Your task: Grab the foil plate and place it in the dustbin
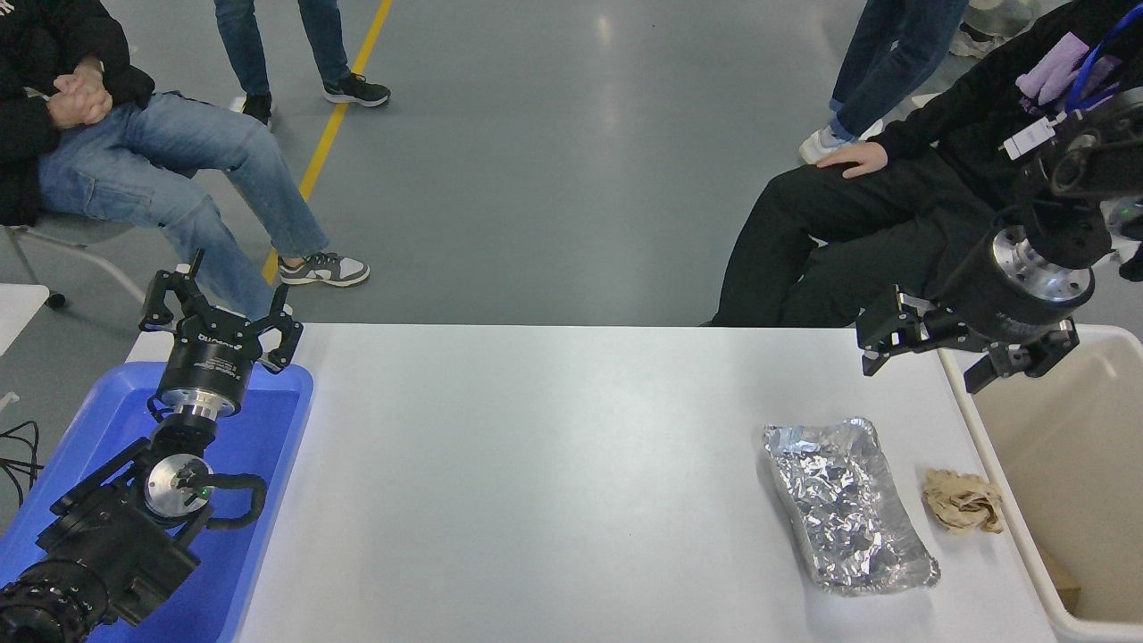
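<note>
I judge this to be the approach step: nothing is grasped yet. My right end effector [927, 357] hangs above the table's [536, 464] far right corner, at about one o'clock from the table's middle, right by the dustbin's [960, 393] far-left rim. Its fingers are spread wide and hold nothing. My left end effector [219, 317] is parked at the nine o'clock side over the blue tub [259, 500], fingers also spread and empty.

The foil plate [844, 505] lies flat on the table toward four o'clock, well apart from the right end effector and nearer to me than it. It is shiny, heavily crinkled silver foil, oblong with rounded corners and a raised rim, its long axis running from roughly eleven to five o'clock. A crumpled brown paper wad [963, 500] sits just beside it at three o'clock, between the plate and the dustbin, not touching either as far as I can see.

Next, I think I need to bring the right end effector toward me and down onto the plate's raised rim, pinching one wall between the fingers. The far end, at twelve o'clock of the plate, looks the easiest reach and keeps clear of the wad. The foil looks thin, so I expect it to buckle under a hard squeeze. After that comes a lift and a short carry toward three o'clock over the bin's rim.
</note>
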